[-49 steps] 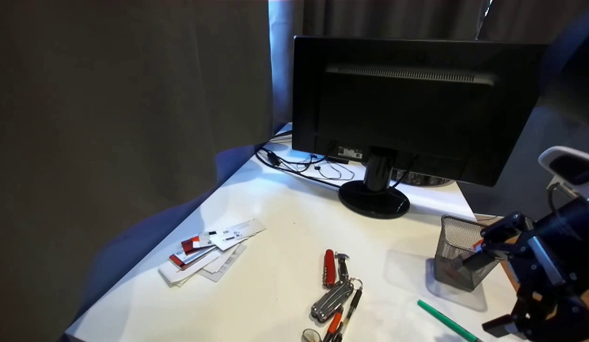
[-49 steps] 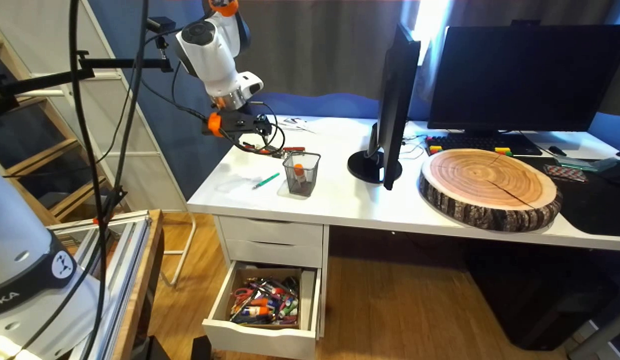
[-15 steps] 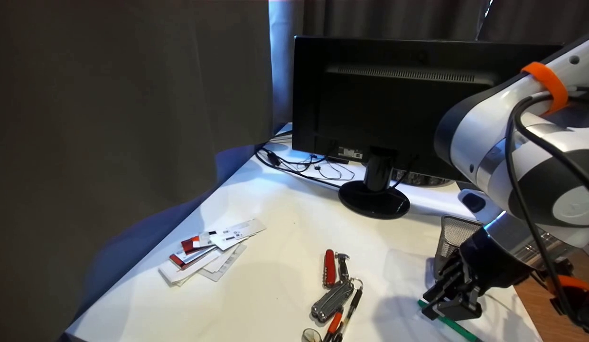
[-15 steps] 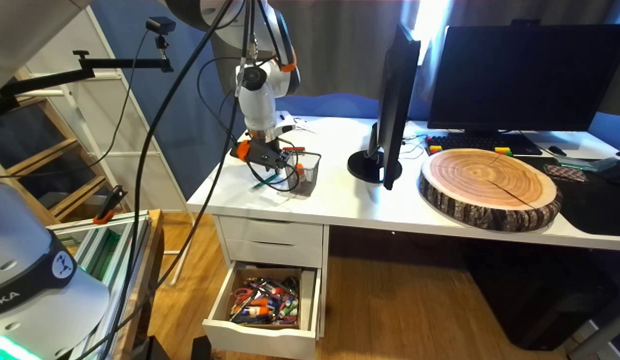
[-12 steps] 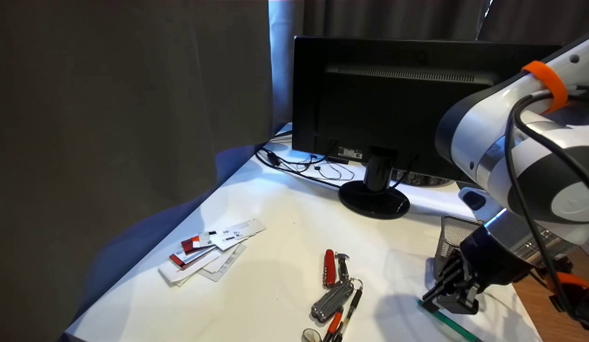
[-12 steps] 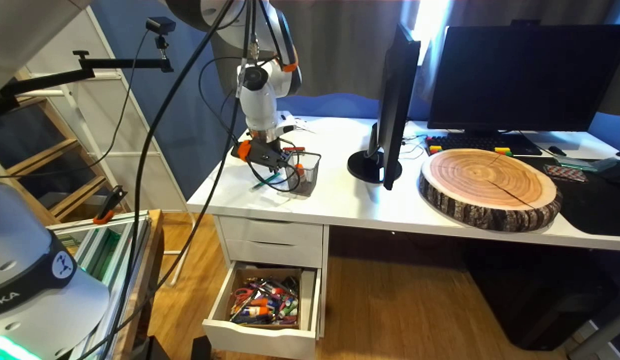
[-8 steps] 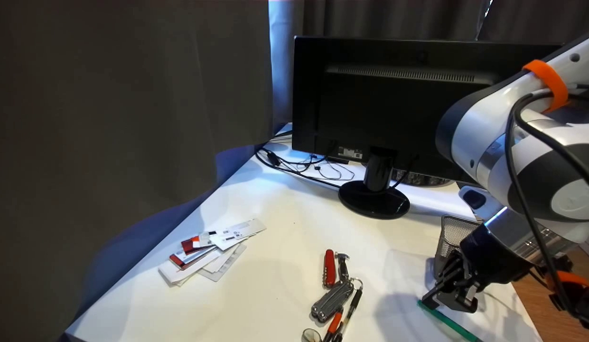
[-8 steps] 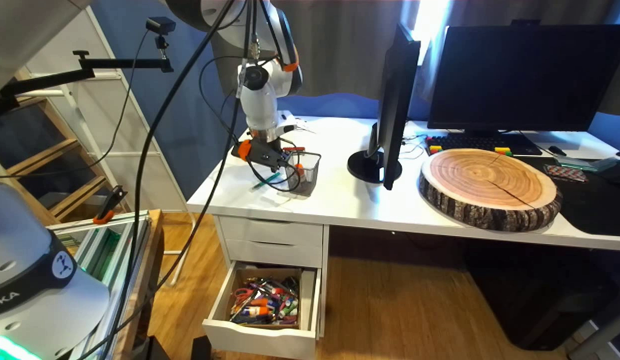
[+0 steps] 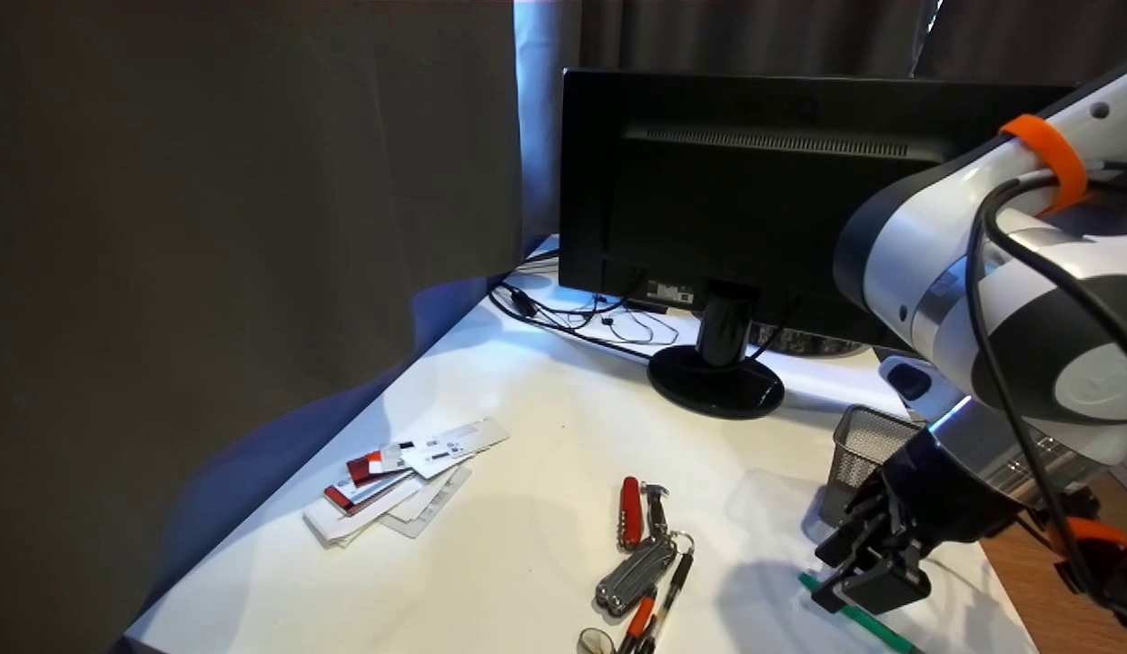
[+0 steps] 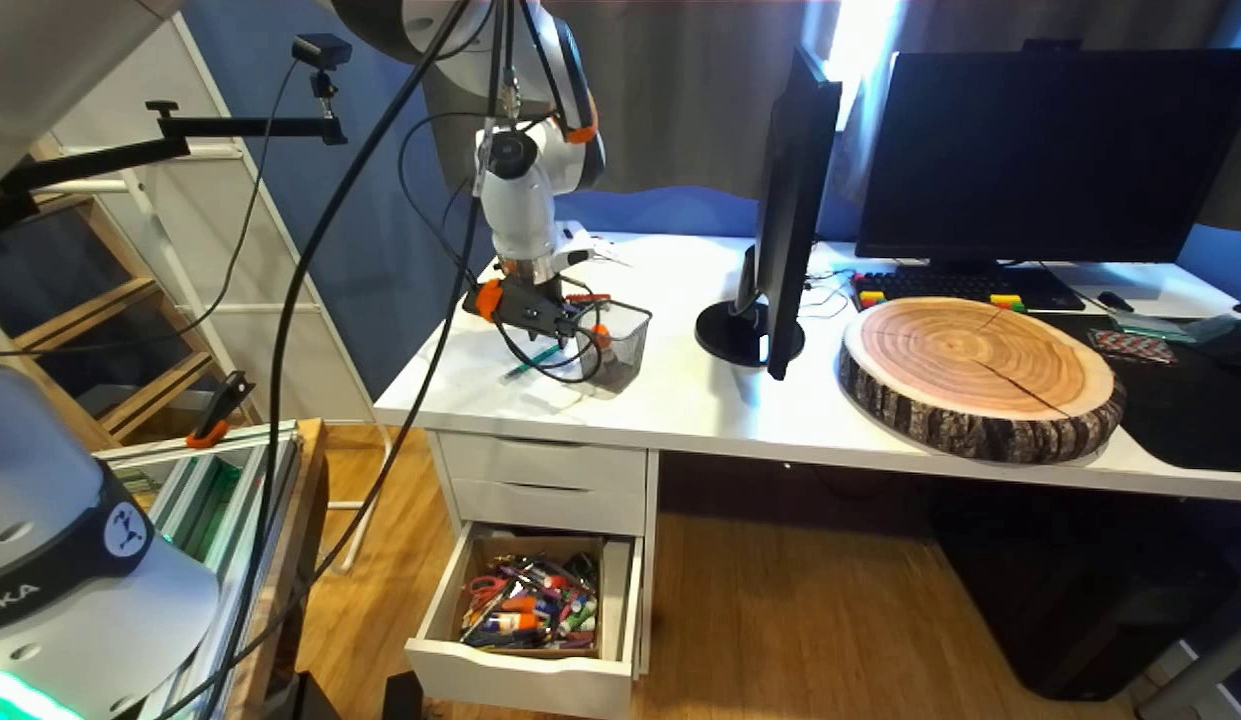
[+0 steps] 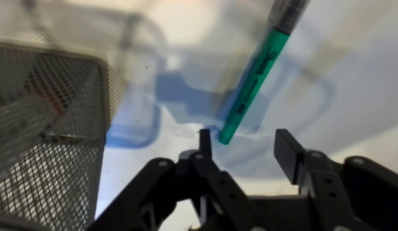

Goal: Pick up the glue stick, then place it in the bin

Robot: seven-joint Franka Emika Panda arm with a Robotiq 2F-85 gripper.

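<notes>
An orange-capped glue stick (image 10: 601,337) stands inside the grey wire-mesh bin (image 10: 632,348); a cable loop partly covers it. In the wrist view the bin's rim (image 11: 105,93) is close on the left, with a blurred reddish shape inside. A slim green marker (image 11: 253,86) lies on the desk, its green end seen between the fingertips of my gripper (image 11: 243,134). The jaws stand apart and nothing is pressed between them. In an exterior view my gripper (image 9: 830,576) is low over the marker and hides part of the bin (image 9: 870,443).
A red pocket knife (image 9: 629,513), a multitool (image 9: 636,577) and pens lie beside the arm. Paper cards (image 9: 436,454) are farther off. A black monitor (image 9: 790,218) stands behind the bin. Below the desk a drawer of stationery (image 10: 525,675) is pulled out.
Over the last second the jaws closed, then spread again. The bin has shifted slightly away from the gripper. Before that, the arm came down over the marker, which lies where it was.
</notes>
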